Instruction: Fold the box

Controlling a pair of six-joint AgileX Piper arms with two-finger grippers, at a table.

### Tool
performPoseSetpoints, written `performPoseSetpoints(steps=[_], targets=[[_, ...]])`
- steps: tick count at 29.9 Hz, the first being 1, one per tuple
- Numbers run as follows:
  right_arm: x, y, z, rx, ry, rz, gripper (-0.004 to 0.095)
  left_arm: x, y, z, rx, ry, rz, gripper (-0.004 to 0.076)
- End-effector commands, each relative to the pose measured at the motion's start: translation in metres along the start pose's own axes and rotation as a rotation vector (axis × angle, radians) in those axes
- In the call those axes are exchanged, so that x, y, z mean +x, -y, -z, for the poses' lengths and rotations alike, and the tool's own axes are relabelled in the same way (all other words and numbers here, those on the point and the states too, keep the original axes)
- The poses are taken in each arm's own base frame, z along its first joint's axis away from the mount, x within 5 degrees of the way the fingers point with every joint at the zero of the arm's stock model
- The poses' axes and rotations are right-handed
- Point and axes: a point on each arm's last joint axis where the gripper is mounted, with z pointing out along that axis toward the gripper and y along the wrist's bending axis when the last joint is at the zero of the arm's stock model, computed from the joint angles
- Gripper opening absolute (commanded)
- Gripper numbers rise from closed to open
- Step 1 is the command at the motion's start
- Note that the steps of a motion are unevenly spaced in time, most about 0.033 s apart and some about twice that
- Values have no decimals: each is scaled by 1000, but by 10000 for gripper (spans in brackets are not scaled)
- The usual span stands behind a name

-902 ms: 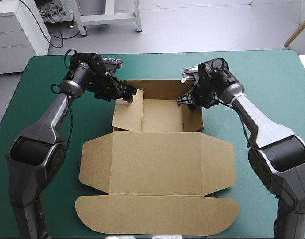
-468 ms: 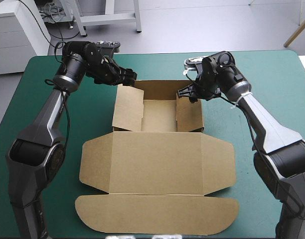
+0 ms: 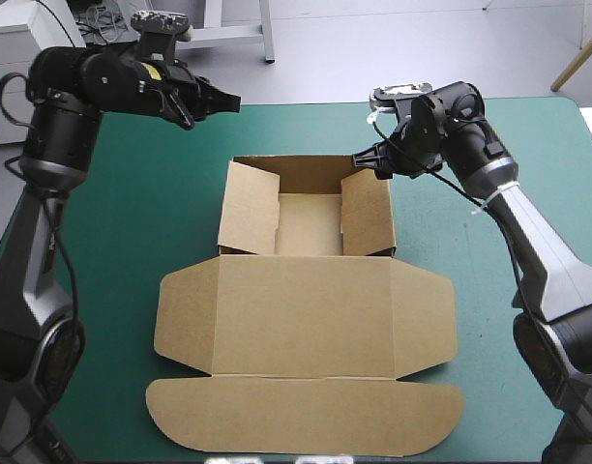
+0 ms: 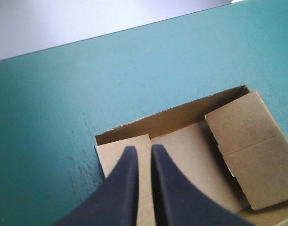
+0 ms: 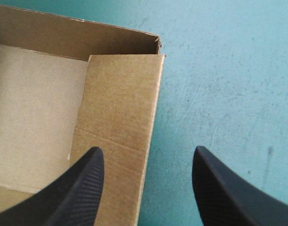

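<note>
One teal-green table (image 3: 103, 222) carries the whole scene, and the brown box (image 3: 306, 309) lies at its middle, partly built. The box's far part forms a shallow tray: the back wall (image 3: 310, 174) stands upright, while the left flap (image 3: 250, 208) and the right flap (image 3: 367, 217) rise from the sides and lean in over the tray floor. The box's near part lies flat on the table: a wide panel (image 3: 306, 319) with a wing on each side, then a rounded tuck strip (image 3: 306, 416) at the near end. The left gripper (image 3: 233, 99) hangs in the air beyond the box's far left corner, well apart from the board. Its black fingers (image 4: 120, 183) are pressed together with only a thin slit between them, and they grasp nothing. The right gripper (image 3: 359, 159) hovers at the box's far right corner with its jaws about half open. One of its fingers is above the right flap, the other above bare table just outside the box. Neither one touches the board.
</note>
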Motion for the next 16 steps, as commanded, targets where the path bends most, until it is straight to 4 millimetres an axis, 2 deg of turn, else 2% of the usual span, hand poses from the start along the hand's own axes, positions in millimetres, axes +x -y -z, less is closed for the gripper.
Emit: performPoseSetpoints(steps=[1,4,8,12,16], targets=[[-6,5,35,-8,116,-18,523,8,12,64,-8,58,-80,-10],[-6,5,34,-9,114,-36,522,25,5,82,-110,32,-110,-10],[-6,5,34,-10,112,-36,522,65,-5,95,-222,-66,-131,-10],[-6,3,21,-16,84,-67,523,110,-10,94,-233,-163,-151,-10],[-6,-3,-2,-52,26,-85,522,157,-14,90,-233,-203,-165,-10]])
